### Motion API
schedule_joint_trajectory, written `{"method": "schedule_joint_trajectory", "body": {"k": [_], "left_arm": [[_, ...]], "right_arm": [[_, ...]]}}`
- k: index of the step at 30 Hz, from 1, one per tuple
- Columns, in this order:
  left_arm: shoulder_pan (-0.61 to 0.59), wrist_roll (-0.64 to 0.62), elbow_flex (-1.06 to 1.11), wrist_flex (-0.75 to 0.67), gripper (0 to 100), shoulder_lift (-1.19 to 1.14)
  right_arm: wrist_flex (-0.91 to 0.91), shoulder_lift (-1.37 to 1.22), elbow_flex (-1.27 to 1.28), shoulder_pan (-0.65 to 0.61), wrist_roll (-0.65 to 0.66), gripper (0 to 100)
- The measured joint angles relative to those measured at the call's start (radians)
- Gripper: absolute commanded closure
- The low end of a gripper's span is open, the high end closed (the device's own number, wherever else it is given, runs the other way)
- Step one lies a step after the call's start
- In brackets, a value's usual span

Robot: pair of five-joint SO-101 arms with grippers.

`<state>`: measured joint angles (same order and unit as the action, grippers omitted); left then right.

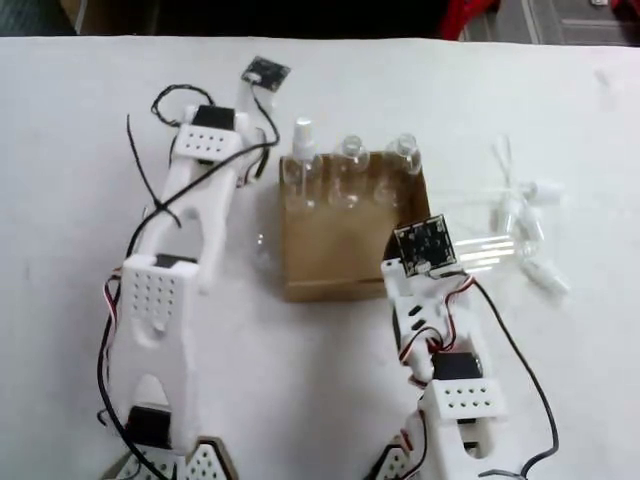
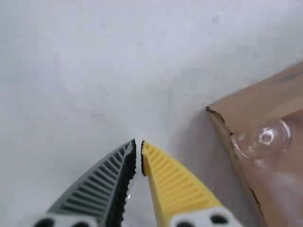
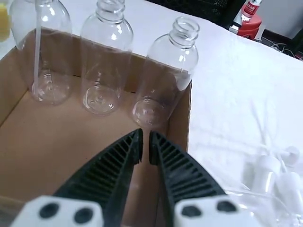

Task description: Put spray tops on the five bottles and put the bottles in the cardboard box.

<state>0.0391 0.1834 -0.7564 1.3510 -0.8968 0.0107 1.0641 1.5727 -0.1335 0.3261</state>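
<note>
Three clear plastic bottles [image 1: 348,170] [image 3: 106,56] are stood in a row against the far wall of the brown cardboard box [image 1: 330,250] [image 2: 265,104] [image 3: 57,142], the one nearest the left arm being fitted with a white spray top [image 1: 303,130], while loose white spray tops [image 1: 525,225] [image 3: 274,175] are scattered on the white tabletop [image 1: 80,100] [image 2: 94,71] beyond the box's other side. The right tool [image 3: 145,135], black-fingered, almost closed and empty, is held over the box near the uncapped end bottle [image 3: 165,71]. The left tool [image 2: 138,144], grey and yellow, likewise nearly closed on nothing, is held over the tabletop just beside a box corner.
</note>
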Motion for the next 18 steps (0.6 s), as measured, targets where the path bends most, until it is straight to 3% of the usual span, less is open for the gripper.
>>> {"method": "schedule_joint_trajectory", "body": {"k": [13,18], "left_arm": [[-0.157,-0.002,0.0,0.4,98,-0.003],[-0.198,0.06,0.107,0.425,98,0.037]], "right_arm": [[0.0,0.0,0.0,0.0,0.005,98.1],[0.0,0.0,0.0,0.0,0.008,98.1]]}}
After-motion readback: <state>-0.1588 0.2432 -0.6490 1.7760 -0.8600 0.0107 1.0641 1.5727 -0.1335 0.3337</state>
